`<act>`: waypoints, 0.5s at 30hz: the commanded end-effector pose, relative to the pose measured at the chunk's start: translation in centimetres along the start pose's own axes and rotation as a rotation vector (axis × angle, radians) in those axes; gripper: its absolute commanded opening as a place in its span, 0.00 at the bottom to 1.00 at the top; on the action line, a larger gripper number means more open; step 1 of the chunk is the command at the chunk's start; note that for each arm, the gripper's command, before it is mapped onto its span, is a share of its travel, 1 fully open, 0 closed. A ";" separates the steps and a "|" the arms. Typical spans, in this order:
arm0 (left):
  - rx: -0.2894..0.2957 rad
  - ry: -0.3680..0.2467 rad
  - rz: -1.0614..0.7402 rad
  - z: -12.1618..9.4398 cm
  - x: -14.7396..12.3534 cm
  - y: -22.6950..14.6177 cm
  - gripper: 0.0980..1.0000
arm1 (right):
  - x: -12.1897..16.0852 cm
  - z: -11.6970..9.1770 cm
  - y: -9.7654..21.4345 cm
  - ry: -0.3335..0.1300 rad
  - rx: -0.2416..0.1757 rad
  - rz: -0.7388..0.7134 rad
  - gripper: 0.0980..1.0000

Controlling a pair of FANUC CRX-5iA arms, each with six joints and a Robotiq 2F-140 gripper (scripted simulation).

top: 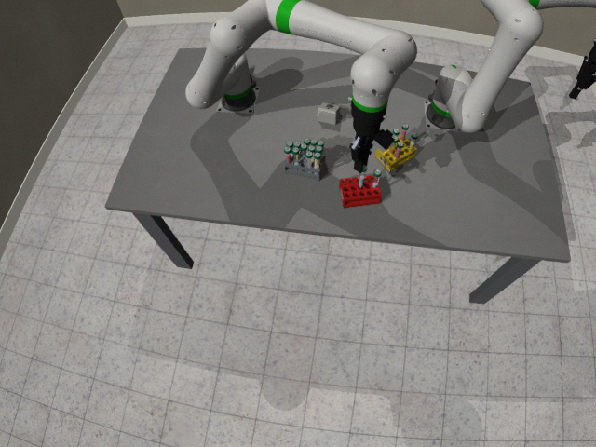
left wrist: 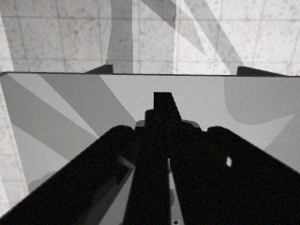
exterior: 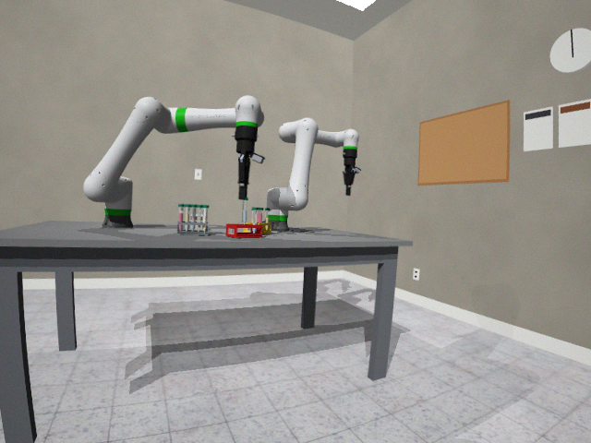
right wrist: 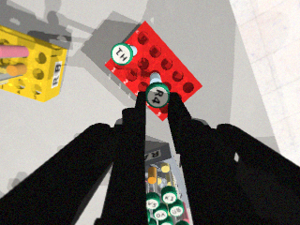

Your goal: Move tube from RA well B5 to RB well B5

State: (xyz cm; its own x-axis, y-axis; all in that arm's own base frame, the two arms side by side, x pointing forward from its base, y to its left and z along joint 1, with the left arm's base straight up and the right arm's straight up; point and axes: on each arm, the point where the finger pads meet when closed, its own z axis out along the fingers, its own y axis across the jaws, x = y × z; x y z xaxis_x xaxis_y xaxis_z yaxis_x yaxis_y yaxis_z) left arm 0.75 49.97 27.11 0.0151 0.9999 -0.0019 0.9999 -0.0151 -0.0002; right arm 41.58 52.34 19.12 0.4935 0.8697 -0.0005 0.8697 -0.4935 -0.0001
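Right wrist view reads "R4" on the tube (top: 360, 181) (exterior: 244, 215) (right wrist: 156, 79) grasped by the right end effector (top: 358, 166) (exterior: 243, 196) (right wrist: 157, 105) at the red rack (top: 359, 196) (exterior: 245, 235) (right wrist: 182, 84); I cannot tell whether it is B5's; exterior shows the left end effector (top: 574, 94) (exterior: 347, 192) (left wrist: 161, 106) clenched.
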 end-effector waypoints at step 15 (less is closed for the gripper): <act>0.000 0.002 0.000 -0.1 0.0 0.0 0.00 | 0.1 0.5 0.1 0.002 -0.001 0.000 0.00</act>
State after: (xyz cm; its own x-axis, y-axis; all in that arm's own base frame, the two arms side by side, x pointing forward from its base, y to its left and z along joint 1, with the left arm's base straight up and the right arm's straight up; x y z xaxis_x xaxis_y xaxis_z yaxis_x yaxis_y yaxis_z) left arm 0.75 49.97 27.11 0.0151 0.9999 -0.0019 0.9999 -0.0151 -0.0002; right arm 41.63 52.33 18.47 0.4935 0.8698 -0.0007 0.8698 -0.4935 -0.0001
